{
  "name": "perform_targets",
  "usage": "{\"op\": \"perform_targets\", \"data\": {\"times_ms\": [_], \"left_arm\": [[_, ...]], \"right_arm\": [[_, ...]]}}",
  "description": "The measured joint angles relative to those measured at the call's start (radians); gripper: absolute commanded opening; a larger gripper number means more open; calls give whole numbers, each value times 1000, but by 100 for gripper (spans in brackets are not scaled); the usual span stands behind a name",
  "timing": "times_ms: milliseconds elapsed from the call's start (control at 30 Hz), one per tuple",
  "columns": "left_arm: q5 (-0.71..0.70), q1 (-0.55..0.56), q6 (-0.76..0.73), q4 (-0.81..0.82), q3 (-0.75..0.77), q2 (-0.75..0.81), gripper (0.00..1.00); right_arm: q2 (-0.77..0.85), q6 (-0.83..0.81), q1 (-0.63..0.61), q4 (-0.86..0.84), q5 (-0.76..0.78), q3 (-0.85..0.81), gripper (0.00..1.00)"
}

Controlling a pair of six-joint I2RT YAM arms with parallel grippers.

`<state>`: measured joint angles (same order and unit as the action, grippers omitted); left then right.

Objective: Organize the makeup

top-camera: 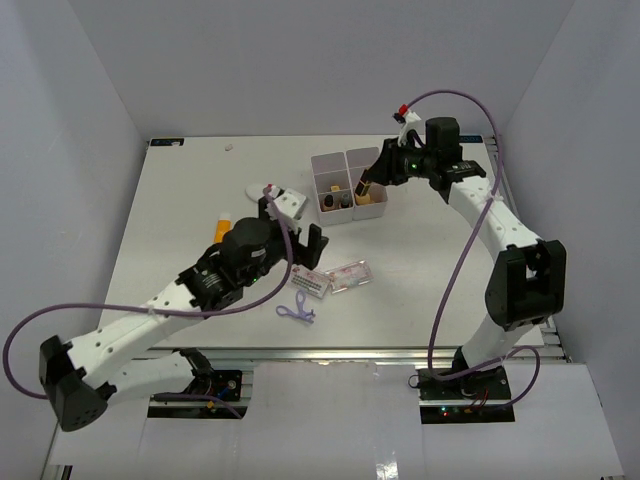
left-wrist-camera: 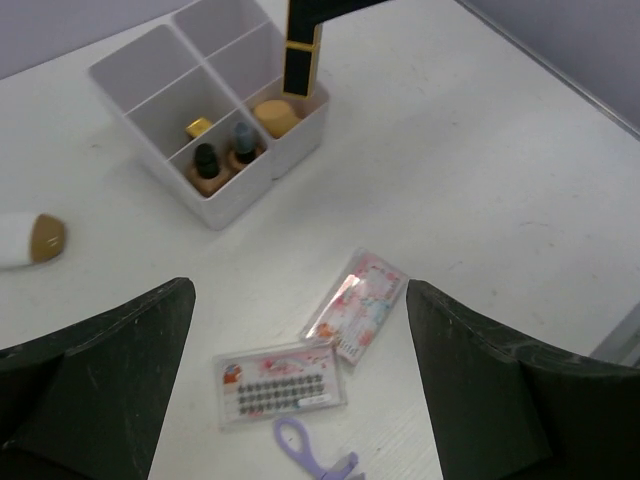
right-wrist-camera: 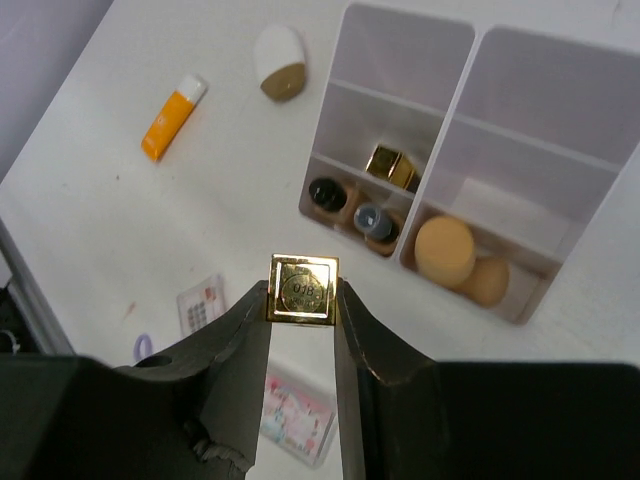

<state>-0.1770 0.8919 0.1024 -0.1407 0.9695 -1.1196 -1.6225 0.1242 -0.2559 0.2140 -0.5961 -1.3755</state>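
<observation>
Gold-black lipstick upright in right end effector; tan sponges in box; clear packets flat on table.

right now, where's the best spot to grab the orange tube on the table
Grip the orange tube across the middle of its orange body, coming straight down from above; that looks the easiest. It lies flat and slanted on the table with nothing touching it, so both long sides are free.

Pretty clearly a robotics lab rig, not anybody's home: a plain white table is boxed in by bare pale panels on the left, far and right sides. The left arm and right arm are bolted by a metal rail at the near edge, and purple cables are seen looping in the open.
</observation>
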Motion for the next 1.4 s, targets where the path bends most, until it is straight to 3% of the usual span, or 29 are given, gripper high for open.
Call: {"op": "perform_targets", "data": {"times_ms": [167, 333, 767, 967, 1167, 1400], "left_arm": [[-156, -21, -8, -33, -185, 247, 98], [-239, -27, -9, -73, -272, 303, 98], [-284, -27, 3, -77, -275, 317, 98], [-283, -27, 10, -77, -275, 317, 98], [-283, -27, 17, -77, -275, 317, 98], [-278, -27, 23, -76, -277, 314, 98]], "right_arm": [[-178, 13, -53, 0, 62, -230, 8], [-330, 28, -113, 7, 121, -416, 8], [-480, 11, -197, 24, 320, -467, 12], [-480, -17, -206, 3, 423, -457, 27], [-480, -55, -224, -24, 505, -407, 54], [-452, -93, -250, -40, 522, -325, 56]]}}
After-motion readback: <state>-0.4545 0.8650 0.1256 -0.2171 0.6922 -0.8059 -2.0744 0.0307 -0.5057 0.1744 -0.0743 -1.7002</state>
